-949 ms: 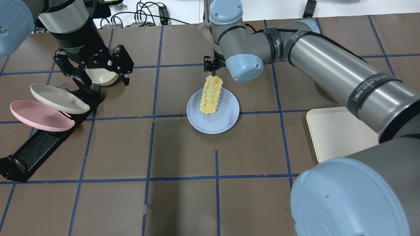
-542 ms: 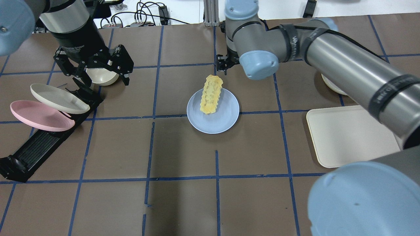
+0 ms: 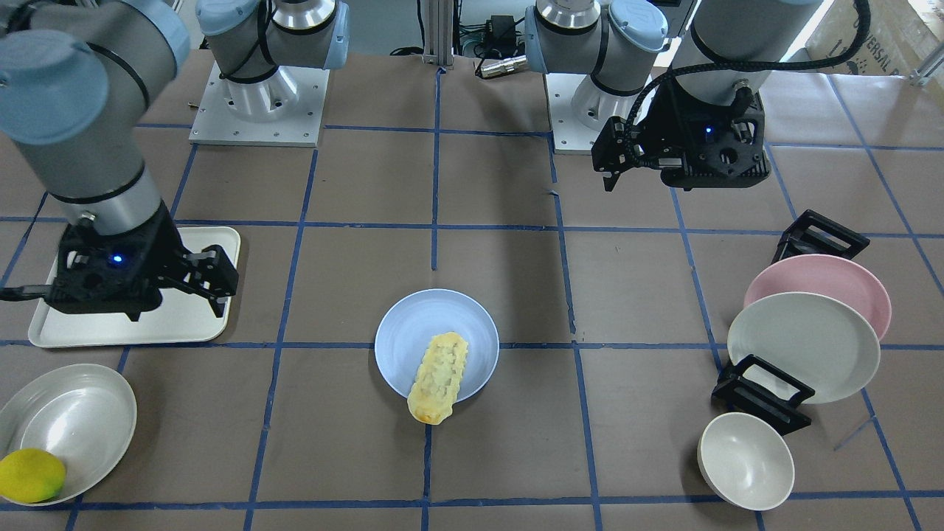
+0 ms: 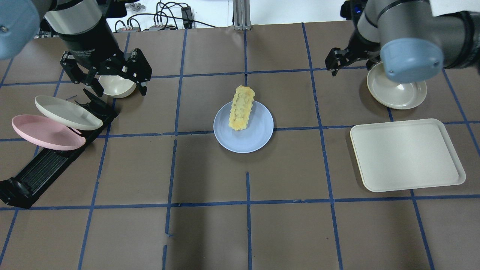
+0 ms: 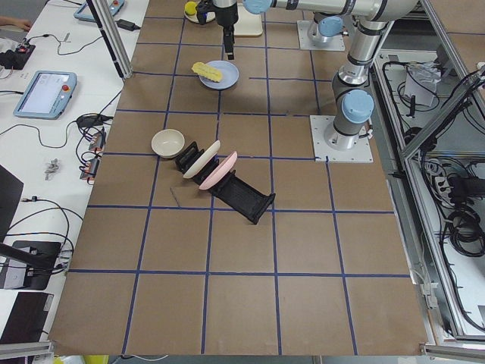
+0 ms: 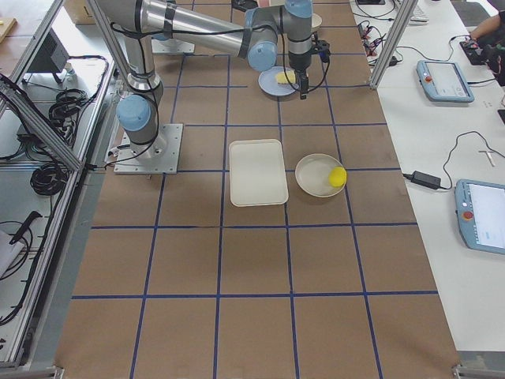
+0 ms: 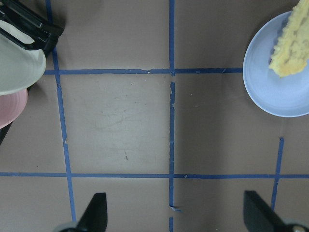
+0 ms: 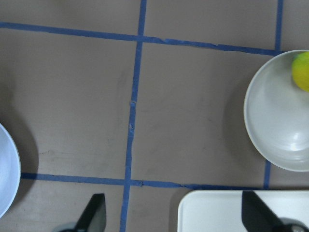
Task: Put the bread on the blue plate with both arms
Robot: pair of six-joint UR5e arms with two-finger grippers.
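The bread [image 4: 242, 108] lies on the blue plate [image 4: 258, 137] at the table's middle. Its browner end sticks out over the plate's far rim, as the front view shows [image 3: 431, 409]. My left gripper [image 4: 120, 91] is open and empty, hovering high over bare table left of the plate; its wrist view [image 7: 176, 217] shows both fingertips wide apart. My right gripper [image 4: 337, 62] is open and empty, well right of the plate next to a grey bowl; its wrist view [image 8: 174, 217] shows the same wide gap.
A pink plate [image 4: 45, 133] and a cream-white plate [image 4: 67, 112] lean in a black rack [image 4: 45, 165] at the left. A small cream bowl [image 4: 116, 87] stands behind them. A cream tray [image 4: 407, 153] lies right; a grey bowl [image 3: 66, 424] holds a lemon [image 3: 29, 476].
My right gripper has pulled away from the bread's far end and swung right to the grey bowl. The bread stays on the blue plate. The left arm has barely moved.
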